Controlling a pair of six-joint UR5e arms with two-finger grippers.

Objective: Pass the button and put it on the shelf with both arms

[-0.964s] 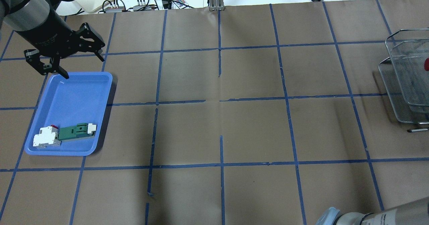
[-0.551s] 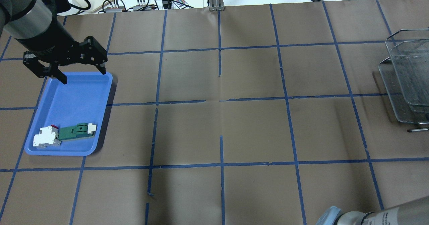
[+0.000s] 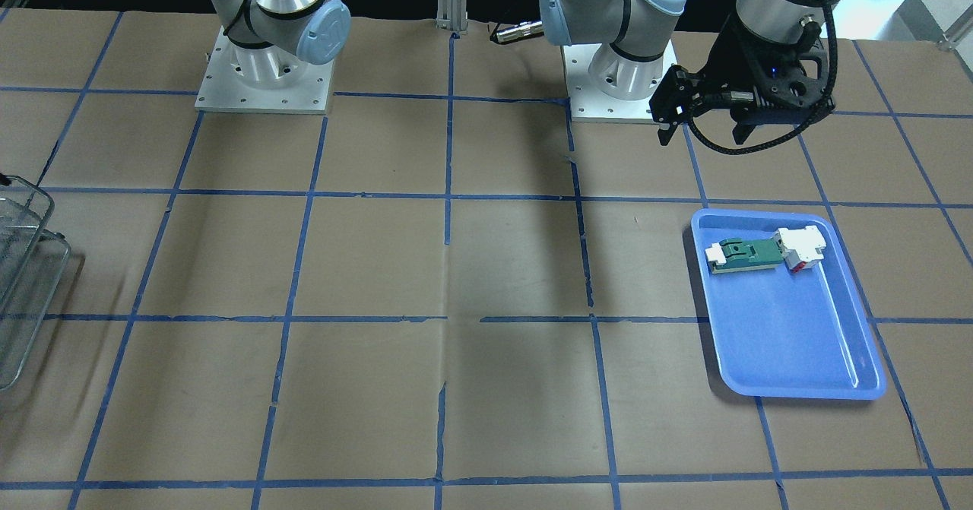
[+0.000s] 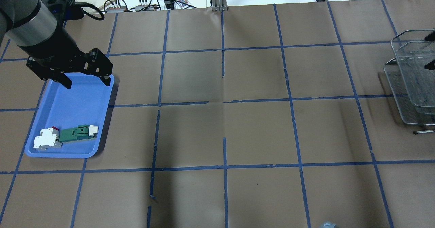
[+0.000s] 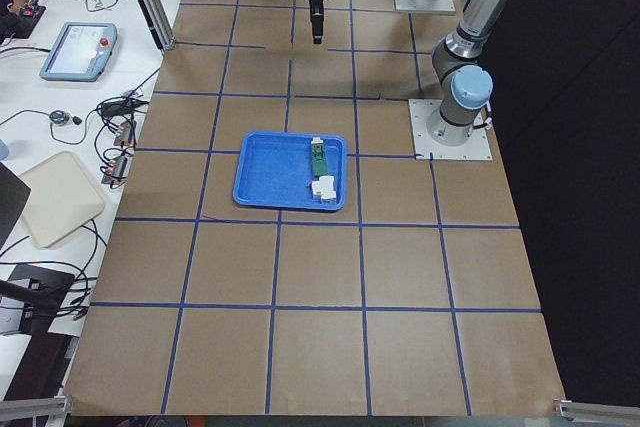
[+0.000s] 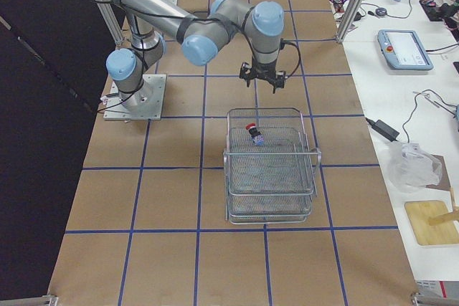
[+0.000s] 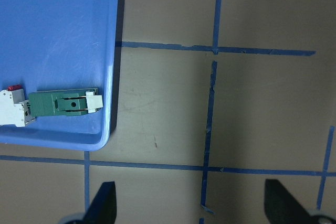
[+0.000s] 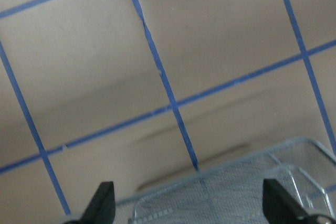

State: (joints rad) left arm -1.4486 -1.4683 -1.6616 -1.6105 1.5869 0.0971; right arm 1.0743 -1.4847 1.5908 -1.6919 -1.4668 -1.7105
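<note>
Button shelved; the task looks done.
The button [image 6: 253, 134] lies in the shelf's [image 6: 276, 166] top tier, mid-frame in the right-side view. The right gripper [image 6: 260, 84] hangs above it and the left gripper [image 4: 87, 83] over the table beside the tray, both wide open and empty. Likely next: both arms pull clear.

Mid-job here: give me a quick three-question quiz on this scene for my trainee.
1. True or false: the button lies inside the shelf.
2. How many parts lie in the blue tray? A) one B) two C) three
3. Fill in: the left claw and the right claw are both ____.
Key: 1 true; 2 B; 3 open.
</note>
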